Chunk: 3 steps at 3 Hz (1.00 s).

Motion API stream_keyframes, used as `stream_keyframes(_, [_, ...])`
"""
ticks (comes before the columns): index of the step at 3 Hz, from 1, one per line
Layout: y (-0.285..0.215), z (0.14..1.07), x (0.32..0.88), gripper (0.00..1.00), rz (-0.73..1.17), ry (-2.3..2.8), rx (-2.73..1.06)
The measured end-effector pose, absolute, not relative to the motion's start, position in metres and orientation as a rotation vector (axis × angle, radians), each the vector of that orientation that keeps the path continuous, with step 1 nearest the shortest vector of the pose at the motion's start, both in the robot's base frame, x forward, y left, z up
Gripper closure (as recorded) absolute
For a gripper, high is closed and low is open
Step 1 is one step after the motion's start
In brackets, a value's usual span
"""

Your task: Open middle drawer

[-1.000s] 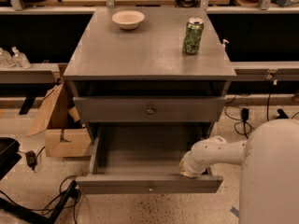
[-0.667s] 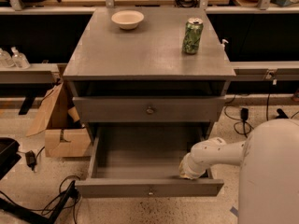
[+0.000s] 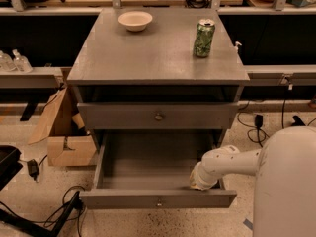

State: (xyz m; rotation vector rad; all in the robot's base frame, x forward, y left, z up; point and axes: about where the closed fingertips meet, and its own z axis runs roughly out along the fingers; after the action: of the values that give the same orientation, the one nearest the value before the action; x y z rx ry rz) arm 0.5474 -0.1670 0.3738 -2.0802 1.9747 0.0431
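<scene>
Camera view: gripper (image 3: 198, 181) sits low inside the open middle drawer (image 3: 123, 199), tip hidden, grip cannot be told

The single camera looks from above and behind the jaws, facing forward and down over the counter (image 3: 153, 58), fairly near. The jaws sit low right, inside the middle drawer (image 3: 148, 159).
</scene>
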Motion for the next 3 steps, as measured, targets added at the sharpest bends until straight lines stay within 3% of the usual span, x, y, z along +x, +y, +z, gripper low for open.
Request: stream_keyframes(3, [-0.1669, 0.3738, 0.5485, 0.3, 0.043, 1.975, -2.08])
